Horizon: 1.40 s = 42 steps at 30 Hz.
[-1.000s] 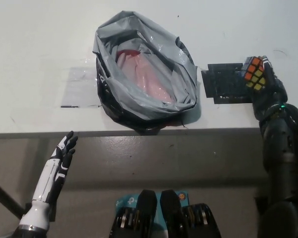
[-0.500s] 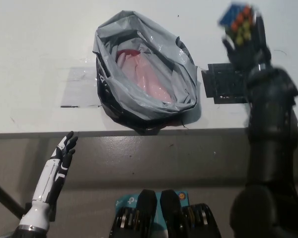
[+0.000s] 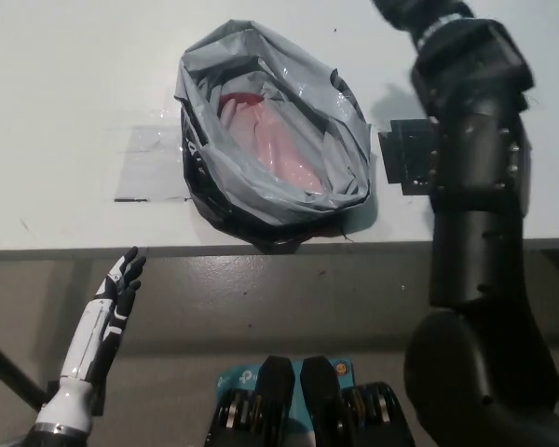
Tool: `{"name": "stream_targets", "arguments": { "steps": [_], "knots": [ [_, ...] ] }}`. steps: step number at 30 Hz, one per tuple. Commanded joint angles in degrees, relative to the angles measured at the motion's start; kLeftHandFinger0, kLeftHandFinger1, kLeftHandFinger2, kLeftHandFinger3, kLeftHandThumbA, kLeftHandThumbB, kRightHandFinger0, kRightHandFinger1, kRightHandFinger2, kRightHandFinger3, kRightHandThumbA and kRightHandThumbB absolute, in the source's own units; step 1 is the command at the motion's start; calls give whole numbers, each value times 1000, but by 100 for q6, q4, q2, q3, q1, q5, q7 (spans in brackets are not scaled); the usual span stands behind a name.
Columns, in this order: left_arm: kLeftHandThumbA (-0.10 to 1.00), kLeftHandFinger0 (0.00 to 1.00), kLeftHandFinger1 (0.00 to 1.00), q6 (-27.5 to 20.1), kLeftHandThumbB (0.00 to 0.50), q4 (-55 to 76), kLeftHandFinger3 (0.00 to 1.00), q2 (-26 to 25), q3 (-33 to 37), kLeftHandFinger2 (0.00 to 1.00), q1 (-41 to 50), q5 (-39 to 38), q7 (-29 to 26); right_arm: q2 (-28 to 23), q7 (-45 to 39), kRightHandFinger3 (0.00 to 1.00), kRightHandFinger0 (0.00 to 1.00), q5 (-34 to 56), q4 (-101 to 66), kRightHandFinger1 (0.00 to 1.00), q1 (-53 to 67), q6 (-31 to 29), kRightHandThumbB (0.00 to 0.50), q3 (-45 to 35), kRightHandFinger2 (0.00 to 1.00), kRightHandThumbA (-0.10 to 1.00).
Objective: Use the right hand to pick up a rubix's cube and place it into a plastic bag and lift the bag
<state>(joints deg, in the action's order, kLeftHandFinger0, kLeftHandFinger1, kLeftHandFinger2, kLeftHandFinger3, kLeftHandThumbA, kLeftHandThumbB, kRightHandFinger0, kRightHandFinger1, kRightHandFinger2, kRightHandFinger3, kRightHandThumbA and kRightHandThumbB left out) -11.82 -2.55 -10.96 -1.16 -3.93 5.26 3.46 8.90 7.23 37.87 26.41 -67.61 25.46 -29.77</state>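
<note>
White tabletop [image 3: 65, 74] is seen under the raised black right arm [image 3: 470, 186]; the right hand is cut off by the upper frame edge, so its grasp cannot be told and the rubix's cube is not visible. Crumpled grey plastic bag [image 3: 275, 140] lies open-mouthed, pink inside. Dark flat square pad [image 3: 405, 158] beside it. White left hand [image 3: 116, 293] rests spread below the table edge. Risk judged: release off-centre, cube striking the bag rim and rolling away

Bag [image 3: 261, 200]: grey plastic outside, pink and red showing within, black along its lower edge. Worktop [image 3: 74, 93]: white, with a clear tape patch [image 3: 149, 163] at the bag's 9 o'clock. Mat [image 3: 408, 158] at 3 o'clock: black. Left hand [image 3: 121, 284]: white with black.
</note>
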Motion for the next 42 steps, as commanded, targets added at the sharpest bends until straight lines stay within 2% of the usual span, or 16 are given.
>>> {"name": "stream_targets", "arguments": {
  "steps": [1, 7, 8, 9, 11, 14, 18, 24, 28, 31, 33, 35, 36, 37, 40, 42],
  "knots": [
    [1000, 1000, 1000, -48, 128, 119, 1000, -83, -20, 1000, -50, -103, 68, -62, -235, 1000, 0, -708, 665, 394, -469, -666, 67, 824, 905, -100],
    [1000, 1000, 1000, -18, 136, 134, 1000, -98, -18, 1000, -92, -67, 82, -223, -316, 1000, 0, -1218, 1708, 441, -590, -1432, 98, 1425, 930, -100],
    [1000, 1000, 1000, 1, 136, 145, 1000, -100, -17, 1000, -102, -84, 95, -271, -377, 891, 0, -1386, 1947, 429, -591, -1636, 104, 1587, 888, -100],
    [1000, 1000, 1000, 3, 136, 147, 1000, -100, -18, 1000, -103, -89, 99, -284, -390, 891, 0, -1423, 2013, 429, -594, -1692, 104, 1631, 888, -100],
    [1000, 1000, 1000, 24, 148, 160, 1000, -103, -16, 1000, -126, -110, 119, -372, -267, 781, 0, -1807, 2300, 433, -583, -1970, 119, 1945, 943, -100],
    [1000, 1000, 1000, 51, 162, 170, 1000, -107, -10, 1000, -137, -112, 134, -453, -163, 847, 0, -2214, 2486, 486, -495, -2232, 120, 2332, 1000, -100],
    [1000, 1000, 1000, 28, 156, 179, 1000, -108, -5, 1000, -96, -125, 155, -551, 72, 807, 3, -2950, 2688, 501, -326, -2492, 127, 3060, 860, -100],
    [1000, 999, 1000, -12, 150, 150, 1000, -93, -13, 1000, -107, -115, 150, -606, 434, 830, 0, -3403, 2896, 477, -290, -2665, 144, 3562, 828, -100],
    [1000, 1000, 1000, 38, 153, 161, 1000, -95, -9, 1000, -140, -136, 172, -651, 519, 888, 7, -3657, 2961, 488, -338, -2615, 150, 3824, 857, -100],
    [1000, 1000, 1000, 33, 159, 144, 1000, -106, 0, 1000, -162, -117, 176, -712, 152, 912, 59, -3719, 3023, 568, -349, -2676, 158, 4008, 925, -100],
    [1000, 1000, 1000, 68, 168, 165, 1000, -89, -5, 1000, -153, -154, 182, -773, -120, 985, 235, -3807, 3106, 718, -351, -2837, 225, 4165, 1000, -100],
    [1000, 1000, 1000, 86, 168, 178, 1000, -87, -7, 1000, -150, -163, 188, -828, -431, 1000, 527, -3887, 3214, 897, -367, -2899, 333, 4326, 1000, 82],
    [1000, 1000, 1000, 94, 167, 186, 1000, -88, -8, 1000, -148, -158, 189, -852, -546, 1000, 555, -3945, 3246, 842, -377, -2879, 340, 4413, 1000, 125],
    [1000, 1000, 1000, 76, 139, 184, 1000, -92, -9, 1000, -156, -140, 182, -917, -845, 1000, 1000, -4031, 3227, 1000, -377, -2869, 374, 4580, 1000, 302],
    [1000, 1000, 1000, 19, 142, 159, 1000, -107, -9, 1000, -173, -123, 186, -1002, -1354, 1000, 1000, -4070, 3249, 1000, -396, -2892, 449, 4788, 1000, 429],
    [1000, 999, 1000, 12, 148, 136, 1000, -117, -11, 1000, -213, -83, 170, -1045, -1392, 1000, 1000, -4195, 3328, 1000, -433, -3021, 495, 4908, 1000, 614]
  ]
}}
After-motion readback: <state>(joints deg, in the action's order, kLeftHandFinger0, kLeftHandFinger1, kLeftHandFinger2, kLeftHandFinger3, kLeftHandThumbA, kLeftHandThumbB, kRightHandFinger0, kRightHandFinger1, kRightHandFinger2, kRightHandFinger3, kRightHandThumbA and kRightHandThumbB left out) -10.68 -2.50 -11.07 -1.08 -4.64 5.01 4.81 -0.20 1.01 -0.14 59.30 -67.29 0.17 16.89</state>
